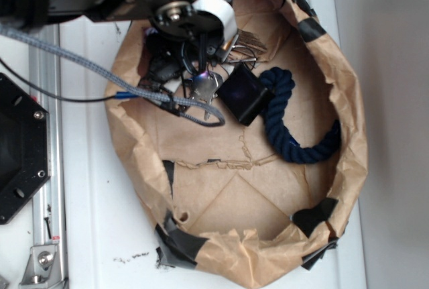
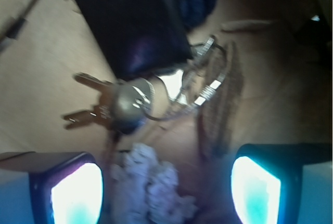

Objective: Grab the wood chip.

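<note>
The pincer (image 2: pixel 166 182) hung spread wide over the far end of a brown paper basin (image 1: pixel 348 135), its two pads (image 2: pixel 78 193) glowing pale blue at the lower corners of the wrist view and nothing caught between them. Ahead of the right pad, and reaching down almost to its inner edge, lay the wood chip (image 2: pixel 223 104), a long dark streaky sliver lying flat on the paper. In the exterior view only its ragged end showed (image 1: pixel 251 39), just past the arm's wrist. To the chip's left, directly ahead of the gap between the pads, sat a key bunch (image 2: pixel 130 104), its wire rings overlapping the chip's edge. A crumpled whitish paper wad (image 2: pixel 151 182) lay between the pads, nearer the left one. Beyond the keys rested a black block (image 2: pixel 130 21), touching them, and past it a coil of navy rope (image 1: pixel 295 121). The basin stood on a white counter (image 1: pixel 94 222), and a braided grey cable (image 1: pixel 87 68) trailed from the arm across the basin's rim.
</note>
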### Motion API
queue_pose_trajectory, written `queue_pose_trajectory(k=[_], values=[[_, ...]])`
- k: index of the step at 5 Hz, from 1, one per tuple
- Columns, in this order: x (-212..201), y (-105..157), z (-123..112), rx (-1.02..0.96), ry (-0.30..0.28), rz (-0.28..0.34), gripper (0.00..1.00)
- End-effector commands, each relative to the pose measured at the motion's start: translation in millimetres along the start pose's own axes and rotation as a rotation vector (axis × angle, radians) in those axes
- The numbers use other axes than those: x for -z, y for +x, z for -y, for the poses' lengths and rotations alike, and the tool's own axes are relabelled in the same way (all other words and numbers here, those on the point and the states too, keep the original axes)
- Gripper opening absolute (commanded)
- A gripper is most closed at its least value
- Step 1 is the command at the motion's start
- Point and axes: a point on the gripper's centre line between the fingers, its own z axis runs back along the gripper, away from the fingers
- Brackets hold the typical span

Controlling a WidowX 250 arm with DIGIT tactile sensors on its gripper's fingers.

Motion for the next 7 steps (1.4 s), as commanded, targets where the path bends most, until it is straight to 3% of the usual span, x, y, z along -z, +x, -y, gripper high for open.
queue_pose_trajectory(k=[1,2,4,5,7], values=[[-17.8,13.8,-22.6,-0.007,0.097,0.049,1.00],[-11.3,23.9,-20.2,0.009,0.131,0.044,1.00],[2.3,24.9,-28.7,0.017,0.150,0.043,1.00],[9.4,31.4,-27.9,0.018,0.139,0.072,1.00],[25.2,43.9,-10.1,0.038,-0.038,0.155,1.00]])
